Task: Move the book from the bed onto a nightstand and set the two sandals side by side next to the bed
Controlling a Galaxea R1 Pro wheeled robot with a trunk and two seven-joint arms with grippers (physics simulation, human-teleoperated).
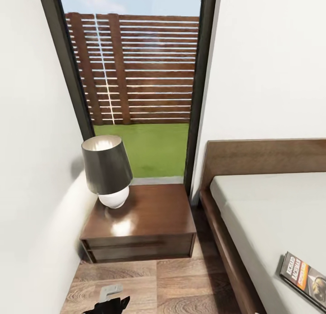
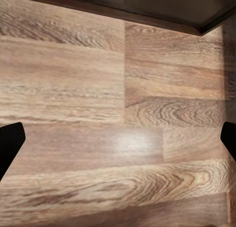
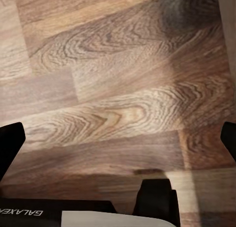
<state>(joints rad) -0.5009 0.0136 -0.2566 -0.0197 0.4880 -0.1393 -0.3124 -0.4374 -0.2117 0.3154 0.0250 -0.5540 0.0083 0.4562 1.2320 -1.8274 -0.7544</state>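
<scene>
We faced the nightstand (image 1: 145, 216) in a corner of the bedroom, a dark-shaded lamp (image 1: 107, 169) standing on its left half and the right half bare. The book (image 1: 304, 277) lay near the edge of the bed (image 1: 271, 205), well apart from the nightstand, orange band showing. Both wrist cameras looked down on the wood-plank floor (image 2: 118, 138); our left gripper (image 2: 118, 138) and right gripper (image 3: 118, 138) each hung with fingers spread wide, holding nothing. No sandals were in sight. We judged the book the step in hand: reach with the right arm, pinch the thin cover at its near edge, and set it flat on the bare half, clear of the lamp.
</scene>
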